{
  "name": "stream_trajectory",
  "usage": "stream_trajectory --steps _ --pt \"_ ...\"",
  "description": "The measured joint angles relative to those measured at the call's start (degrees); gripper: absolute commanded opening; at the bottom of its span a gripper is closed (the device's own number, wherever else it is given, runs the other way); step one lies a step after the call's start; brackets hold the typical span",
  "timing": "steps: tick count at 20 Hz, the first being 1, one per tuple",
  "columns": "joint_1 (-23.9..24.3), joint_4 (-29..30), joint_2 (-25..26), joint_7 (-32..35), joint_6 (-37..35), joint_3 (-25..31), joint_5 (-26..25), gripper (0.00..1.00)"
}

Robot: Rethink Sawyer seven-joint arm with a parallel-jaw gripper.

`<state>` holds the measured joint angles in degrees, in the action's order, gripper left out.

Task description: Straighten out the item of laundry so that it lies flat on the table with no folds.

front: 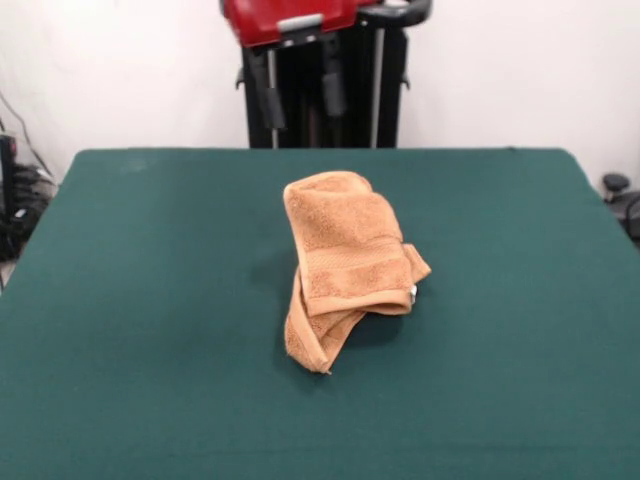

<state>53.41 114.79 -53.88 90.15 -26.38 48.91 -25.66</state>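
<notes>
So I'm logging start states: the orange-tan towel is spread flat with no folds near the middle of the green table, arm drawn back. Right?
Not quite. In the front view the towel is crumpled and folded over itself, not flat. It does lie near the middle of the green table, and the arm is drawn back.

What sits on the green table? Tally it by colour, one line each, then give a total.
Orange-tan: 1, the towel, bunched and folded over itself near the middle of the table.
White: 1, a small tag at the towel's edge, part of the towel.
Total: 1 separate thing on the table.
</notes>
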Motion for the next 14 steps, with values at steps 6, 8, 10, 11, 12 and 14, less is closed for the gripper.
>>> stream_trajectory --steps 6,8,10,11,12,14 --pt "3.96 -2.54 2.95 0.0 -0.02 2.79 -4.71 1.0" --pt "4.22 -3.11 3.52 0.0 -0.02 3.26 -5.85 1.0" --pt "4.59 -4.03 4.59 0.0 -0.02 4.59 -7.76 1.0" --pt "4.7 -4.34 4.96 0.0 -0.02 5.13 -8.45 1.0" --pt "4.72 -4.4 5.03 0.0 -0.02 5.25 -8.58 1.0" --pt "4.84 -5.0 5.65 0.0 -0.02 6.47 -9.92 1.0"
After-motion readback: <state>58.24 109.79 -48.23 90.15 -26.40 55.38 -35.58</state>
